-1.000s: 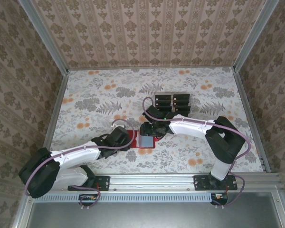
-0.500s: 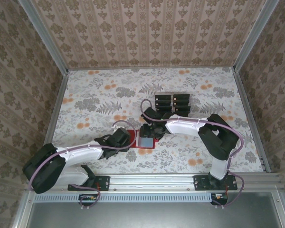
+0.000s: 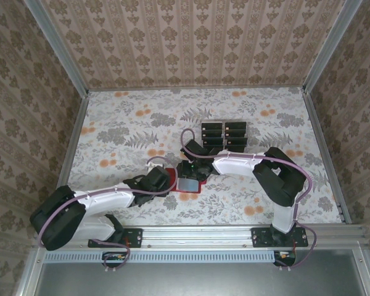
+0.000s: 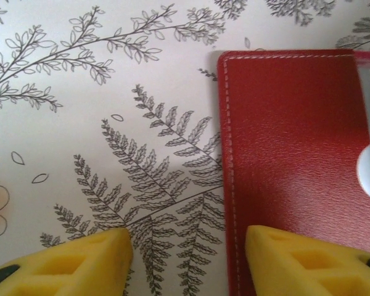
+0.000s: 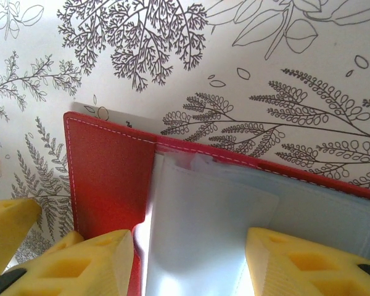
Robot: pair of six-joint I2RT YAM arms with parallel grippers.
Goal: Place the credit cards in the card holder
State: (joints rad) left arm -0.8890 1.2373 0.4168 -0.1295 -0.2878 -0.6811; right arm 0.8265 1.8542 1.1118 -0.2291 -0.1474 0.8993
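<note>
I see the red card holder [image 3: 188,185] lying open on the table [image 3: 123,123]. The left tool [image 4: 188,259] and right tool [image 5: 191,265] hover over it, fingers apart, and the credit cards [image 3: 224,134] lie just beyond.

The left arm [image 3: 105,198], a white-shelled, black-jointed unit with a purple cable, reaches from its near-left base forward and to the right, with the forearm low and nearly level. The right arm [image 3: 240,163], of the same build, rises from its near-right base, bends at a black elbow [image 3: 276,177] and extends leftward. The two wrists sit just beside each other near the centre.

The left gripper [image 4: 188,262], two-fingered with yellow moulded fingertips [image 4: 68,265], points downward with its jaws apart. The right gripper [image 5: 191,265], identical, also points downward with jaws apart. A third yellow tip [image 5: 6,231] at the left edge of the right wrist view is probably a finger of the left gripper.
</note>
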